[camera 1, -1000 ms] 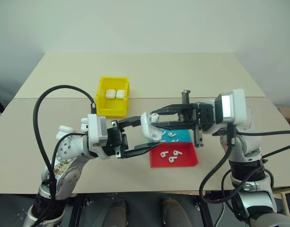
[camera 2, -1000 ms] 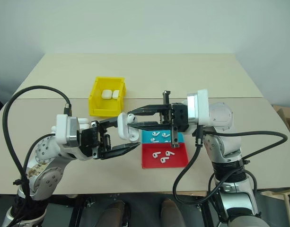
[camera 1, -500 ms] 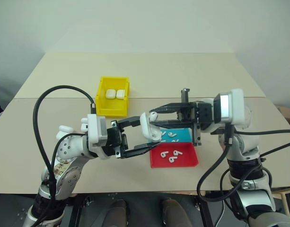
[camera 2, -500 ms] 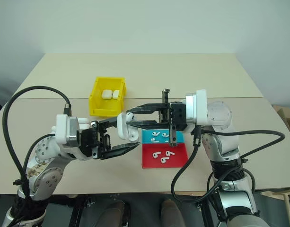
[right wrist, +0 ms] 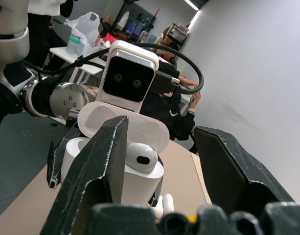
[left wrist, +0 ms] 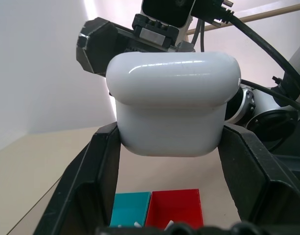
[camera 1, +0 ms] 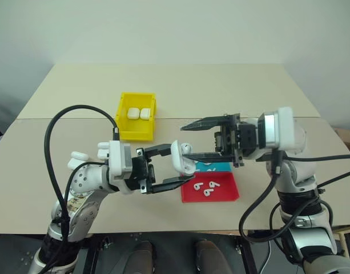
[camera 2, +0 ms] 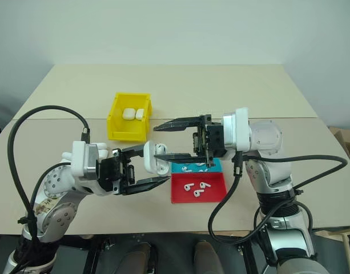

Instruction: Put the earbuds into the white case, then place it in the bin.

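White and glossy, the case (camera 1: 181,158) sits with its lid up, pinched in my left gripper (camera 1: 173,166) above the near middle of the table (camera 1: 77,91), one earbud (right wrist: 141,157) seated in it. My right gripper (camera 1: 185,140) hangs just right of it with its fingers spread and holding nothing. I judge we're mid-loading: next I'd fetch another earbud from the red tray (camera 1: 229,196) or blue tray (camera 1: 223,166) below, with the yellow bin (camera 1: 122,123) waiting far left.
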Available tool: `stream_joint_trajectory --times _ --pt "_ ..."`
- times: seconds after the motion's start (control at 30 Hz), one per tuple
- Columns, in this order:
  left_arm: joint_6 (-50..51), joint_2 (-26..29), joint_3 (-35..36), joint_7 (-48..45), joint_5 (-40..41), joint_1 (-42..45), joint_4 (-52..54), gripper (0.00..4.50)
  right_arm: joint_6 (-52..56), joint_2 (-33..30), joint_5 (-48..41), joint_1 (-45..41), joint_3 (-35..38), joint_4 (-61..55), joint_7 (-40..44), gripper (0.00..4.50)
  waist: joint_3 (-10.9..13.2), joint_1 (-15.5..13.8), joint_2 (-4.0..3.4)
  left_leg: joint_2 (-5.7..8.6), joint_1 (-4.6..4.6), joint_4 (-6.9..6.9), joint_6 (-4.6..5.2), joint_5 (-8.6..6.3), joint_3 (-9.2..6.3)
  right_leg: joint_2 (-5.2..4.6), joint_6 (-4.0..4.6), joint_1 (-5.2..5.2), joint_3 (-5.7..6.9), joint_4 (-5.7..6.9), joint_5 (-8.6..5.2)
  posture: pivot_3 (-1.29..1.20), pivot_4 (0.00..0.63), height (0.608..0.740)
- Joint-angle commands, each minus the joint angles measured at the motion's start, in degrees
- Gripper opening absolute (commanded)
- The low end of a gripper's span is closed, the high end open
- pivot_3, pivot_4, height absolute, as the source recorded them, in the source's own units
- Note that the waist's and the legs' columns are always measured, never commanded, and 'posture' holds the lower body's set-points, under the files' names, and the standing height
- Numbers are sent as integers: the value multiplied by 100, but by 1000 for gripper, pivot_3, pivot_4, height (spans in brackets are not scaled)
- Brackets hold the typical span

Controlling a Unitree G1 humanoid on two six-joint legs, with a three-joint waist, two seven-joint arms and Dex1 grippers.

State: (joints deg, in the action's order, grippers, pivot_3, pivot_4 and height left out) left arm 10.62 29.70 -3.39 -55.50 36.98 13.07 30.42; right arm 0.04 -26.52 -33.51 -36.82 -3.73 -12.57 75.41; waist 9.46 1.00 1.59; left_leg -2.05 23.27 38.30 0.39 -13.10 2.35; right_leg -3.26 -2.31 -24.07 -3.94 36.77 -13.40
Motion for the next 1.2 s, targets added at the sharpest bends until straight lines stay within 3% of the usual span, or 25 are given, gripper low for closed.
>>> stream_joint_trajectory --times 0.03,0.17,0.3,0.47,0.57,0.73,1.2 --pt "-130 -101 57 27 81 69 176 2734 -28 -172 33 46 -60 -79 213 2542 0 -3 0 0 1 0 0 0 0 0 0 0 0 -1 0 0 150 740" --pt "-623 225 257 -401 -447 -401 -305 2734 425 -675 -332 -67 242 -91 390 2542 0 -2 0 1 1 0 0 0 1 -1 0 0 0 -2 0 0 150 740" --pt "-1272 590 624 -828 -770 -1177 -827 2734 826 -1336 110 -480 223 354 302 2542 1 52 -1 -5 -2 -4 0 0 11 -2 13 -8 -1 0 -7 0 150 740" --pt "-1935 922 1079 -1285 -907 -2195 -1045 2734 654 -1843 2493 -1498 -1231 1474 248 2542 1 127 -1 -16 -7 -5 0 0 24 -2 26 -13 3 0 -15 0 150 740" --pt "-1965 982 1157 -1190 -968 -2506 -927 2734 428 -1716 3516 -1986 -2023 1933 326 2542 2 120 -2 -18 -5 -9 0 0 31 -3 30 -20 3 1 -18 0 150 740" --pt "-1957 800 1006 -854 -1154 -2597 -700 2734 158 -1412 4445 -2414 -2707 2427 413 2542 2 100 -3 -16 7 -11 0 -1 33 -7 25 -28 3 0 -16 0 150 740" --pt "-2013 543 608 -346 -1597 -2840 -472 2734 -205 -781 5511 -2659 -3340 3228 724 2542 2 147 -3 -16 -4 -18 0 -1 32 -6 26 -24 3 6 -14 0 150 740"
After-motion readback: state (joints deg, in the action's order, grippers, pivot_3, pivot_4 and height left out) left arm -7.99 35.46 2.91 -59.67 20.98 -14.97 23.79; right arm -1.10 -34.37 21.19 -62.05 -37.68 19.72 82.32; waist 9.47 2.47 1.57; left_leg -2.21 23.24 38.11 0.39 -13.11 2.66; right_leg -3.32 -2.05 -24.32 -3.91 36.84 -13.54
